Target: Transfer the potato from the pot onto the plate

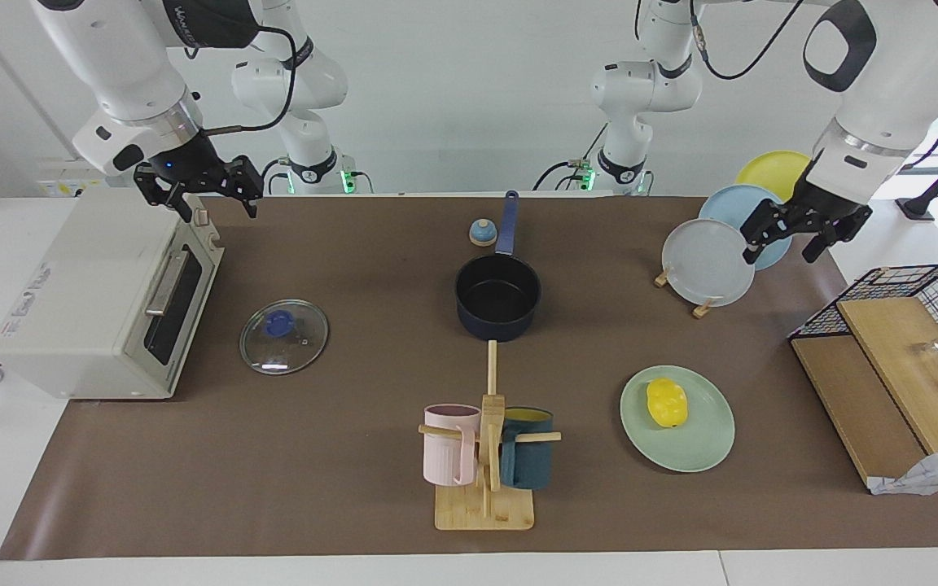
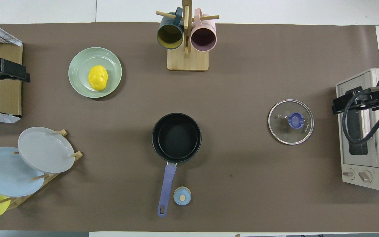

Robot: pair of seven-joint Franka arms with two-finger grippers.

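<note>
The yellow potato lies on the mint-green plate, which sits farther from the robots than the pot, toward the left arm's end. In the middle of the mat the navy pot shows a bare black inside, its handle pointing toward the robots. My left gripper hangs open and holds nothing, high up near the wire basket. Above the toaster oven my right gripper is also open, with nothing in it.
A glass lid lies between pot and toaster oven. The mug tree stands at the mat's edge farthest from the robots. A rack holds grey, light blue and yellow plates. A small blue knob sits beside the pot handle. A wire basket is at the left arm's end.
</note>
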